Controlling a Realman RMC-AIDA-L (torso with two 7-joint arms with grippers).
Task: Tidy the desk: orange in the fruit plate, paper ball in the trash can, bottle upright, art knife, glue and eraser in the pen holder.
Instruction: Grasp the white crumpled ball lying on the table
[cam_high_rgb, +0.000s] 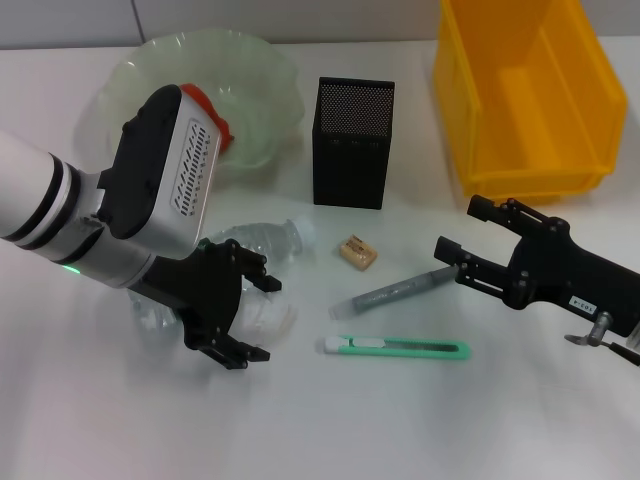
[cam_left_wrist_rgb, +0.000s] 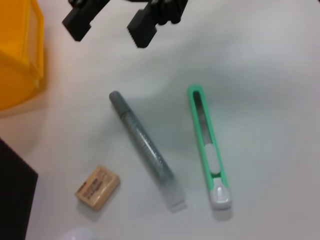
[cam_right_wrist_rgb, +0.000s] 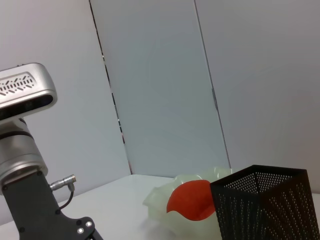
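The orange (cam_high_rgb: 212, 118) sits in the fruit plate (cam_high_rgb: 255, 70) at 11 o'clock; the trash can (cam_high_rgb: 525, 90) is at 1 o'clock, the pen holder (cam_high_rgb: 352, 142) between them. The left end effector (cam_high_rgb: 255, 318), fingers spread, straddles the paper ball. The right end effector (cam_high_rgb: 457, 232), spread, hovers just beside the glue (cam_high_rgb: 390, 293) on the white worktop (cam_high_rgb: 400, 420), near the eraser (cam_high_rgb: 358, 252) and art knife (cam_high_rgb: 398, 347).

Pale grey wall (cam_right_wrist_rgb: 160, 75) far behind jaws, past desk's back edge. Flat panels side by side. Two thin dark seams (cam_right_wrist_rgb: 112, 100) run top to bottom, leaning a bit. Nothing else extra.
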